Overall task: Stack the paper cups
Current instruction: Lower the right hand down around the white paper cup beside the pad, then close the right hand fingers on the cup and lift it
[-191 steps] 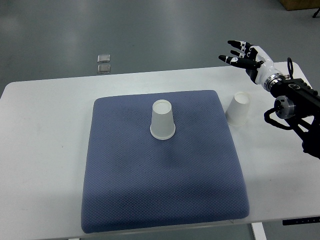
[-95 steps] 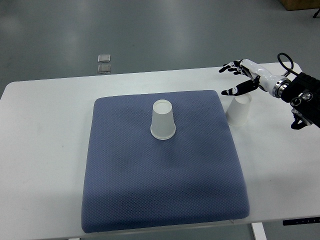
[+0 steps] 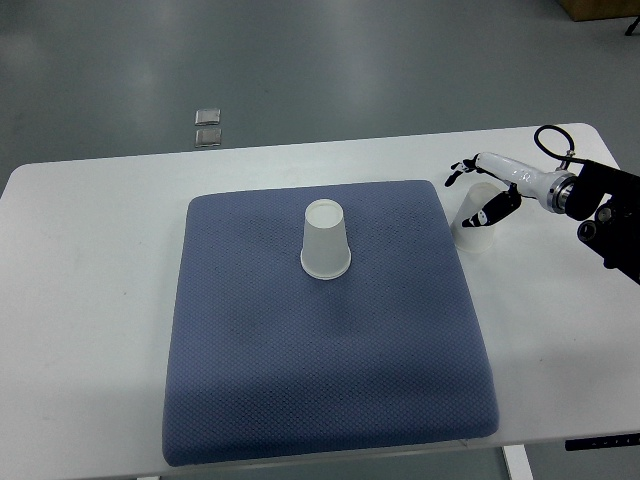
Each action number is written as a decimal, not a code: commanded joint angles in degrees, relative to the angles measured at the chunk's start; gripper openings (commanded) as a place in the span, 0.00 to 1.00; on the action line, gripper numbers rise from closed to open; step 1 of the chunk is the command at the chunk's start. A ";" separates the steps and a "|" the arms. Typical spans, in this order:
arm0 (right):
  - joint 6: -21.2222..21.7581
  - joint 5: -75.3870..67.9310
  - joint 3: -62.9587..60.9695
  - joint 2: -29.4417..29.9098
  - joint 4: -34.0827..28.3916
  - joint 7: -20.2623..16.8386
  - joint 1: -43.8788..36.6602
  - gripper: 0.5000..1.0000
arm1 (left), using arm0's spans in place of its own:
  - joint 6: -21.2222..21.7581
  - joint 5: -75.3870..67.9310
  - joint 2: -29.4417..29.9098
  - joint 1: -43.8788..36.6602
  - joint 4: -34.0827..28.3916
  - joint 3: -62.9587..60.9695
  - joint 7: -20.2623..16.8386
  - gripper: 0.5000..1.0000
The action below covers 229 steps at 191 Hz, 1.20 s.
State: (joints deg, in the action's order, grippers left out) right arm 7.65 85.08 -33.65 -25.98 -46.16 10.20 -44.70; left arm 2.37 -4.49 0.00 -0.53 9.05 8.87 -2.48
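White paper makes up both cups; one upside-down cup (image 3: 326, 240) is standing near the middle of a blue-grey padded mat (image 3: 330, 400), while a second cup (image 3: 476, 222) is sitting, also base up, on the bare white surface (image 3: 90, 300) just beside the mat's right edge; the right hand (image 3: 484, 190) is reaching in from the picture's right edge and is lying over this second cup, its white palm above the cup's base and dark-tipped fingers (image 3: 494, 212) crossing the cup's side; the fingers are appearing curved around the cup, but whether they are actually pressing on it is hard to make out, since the hand itself is hiding the contact; the cup's far side is covered by the hand; the black forearm and a looping cable (image 3: 552, 140) are being cut off by the frame's right edge; two small square grey pieces (image 3: 208, 126) are lying on the floor beyond the surface, too small to identify.
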 commanded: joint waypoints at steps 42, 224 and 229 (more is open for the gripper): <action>-1.67 8.26 0.16 -0.03 2.13 -0.01 -0.04 0.83 | 0.00 0.00 0.00 0.01 0.00 0.00 0.02 1.00; -4.31 10.90 -0.02 -1.70 -0.16 0.08 -4.26 0.00 | 0.00 0.00 0.00 0.01 0.00 0.00 0.02 1.00; -4.14 10.64 -0.02 -2.49 -1.30 0.17 -4.96 0.00 | 0.00 0.00 0.00 0.01 0.00 0.00 0.02 1.00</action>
State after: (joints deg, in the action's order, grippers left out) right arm 3.00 96.33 -33.33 -26.52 -44.56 10.22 -47.48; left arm 2.37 -4.48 0.00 -0.53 9.05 8.88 -2.48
